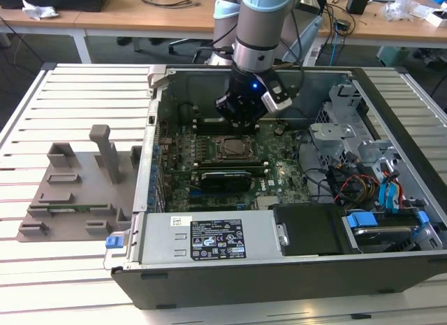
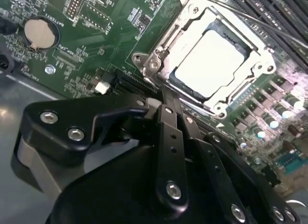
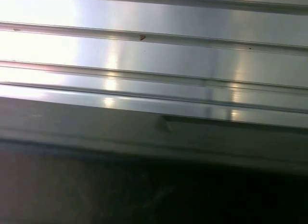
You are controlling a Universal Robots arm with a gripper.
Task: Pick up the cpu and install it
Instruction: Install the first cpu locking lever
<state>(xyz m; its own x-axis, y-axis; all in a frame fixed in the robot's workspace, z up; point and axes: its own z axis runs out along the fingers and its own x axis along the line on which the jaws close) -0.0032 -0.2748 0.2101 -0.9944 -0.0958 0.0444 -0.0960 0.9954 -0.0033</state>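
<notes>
The open computer case (image 1: 293, 269) lies on a slatted metal table (image 1: 70, 94), its green motherboard (image 1: 279, 175) exposed. The metal socket frame (image 2: 168, 50) sits mid-board, and the cpu (image 2: 211, 62) already rests inside it, pale top up. The gripper (image 1: 241, 119) hangs just above the socket's far edge. Doing this well likely means checking the chip lies flat and square before any pressure. Its fingers (image 2: 169, 132) appear closed together, holding nothing.
</notes>
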